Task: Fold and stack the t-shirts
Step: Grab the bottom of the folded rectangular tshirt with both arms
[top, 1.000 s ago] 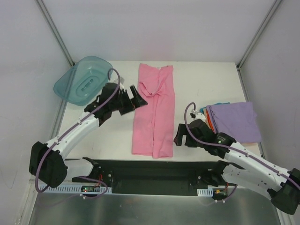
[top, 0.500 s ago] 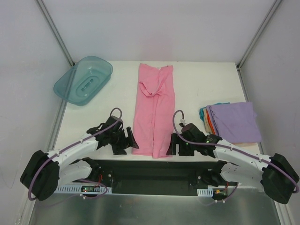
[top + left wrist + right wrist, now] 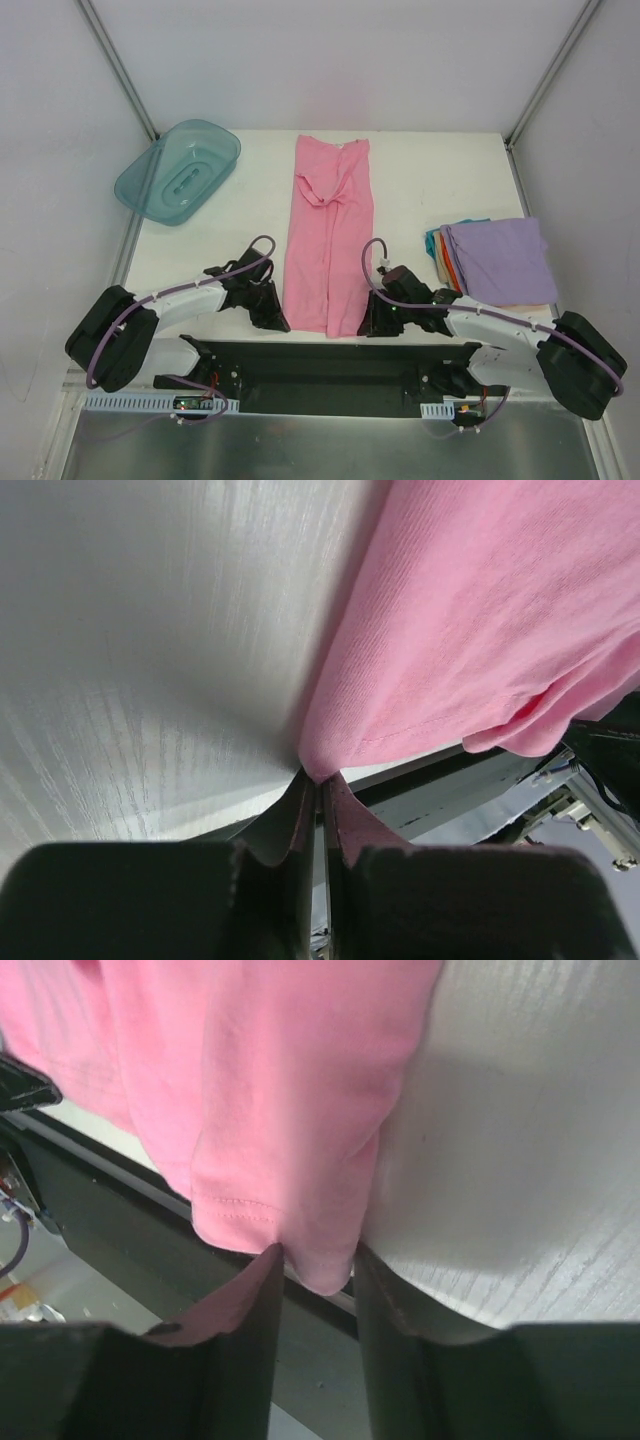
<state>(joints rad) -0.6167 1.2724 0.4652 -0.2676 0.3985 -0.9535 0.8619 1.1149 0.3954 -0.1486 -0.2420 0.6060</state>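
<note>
The pink t-shirt [image 3: 330,240] lies as a long folded strip down the middle of the white table, its hem at the near edge. My left gripper [image 3: 275,322] is at the strip's near left corner. In the left wrist view the left gripper [image 3: 320,780] is shut, with the pink t-shirt [image 3: 480,610] corner pinched at its tips. My right gripper [image 3: 368,325] is at the near right corner. There the right gripper [image 3: 318,1252] stands narrowly open, and the pink t-shirt [image 3: 300,1090] hem corner hangs between its fingers, not squeezed flat.
A stack of folded t-shirts sits at the right, lavender [image 3: 500,260] on top with orange [image 3: 447,266] and teal [image 3: 434,240] edges showing. A translucent teal tub [image 3: 180,170] stands at the back left. The black base rail [image 3: 320,360] runs just below the table's near edge.
Both arms dropped to the pink t-shirt's near corners, the left one coming from beside the tub. The left jaws shut on the left corner; the right jaws narrowed round the right corner.
</note>
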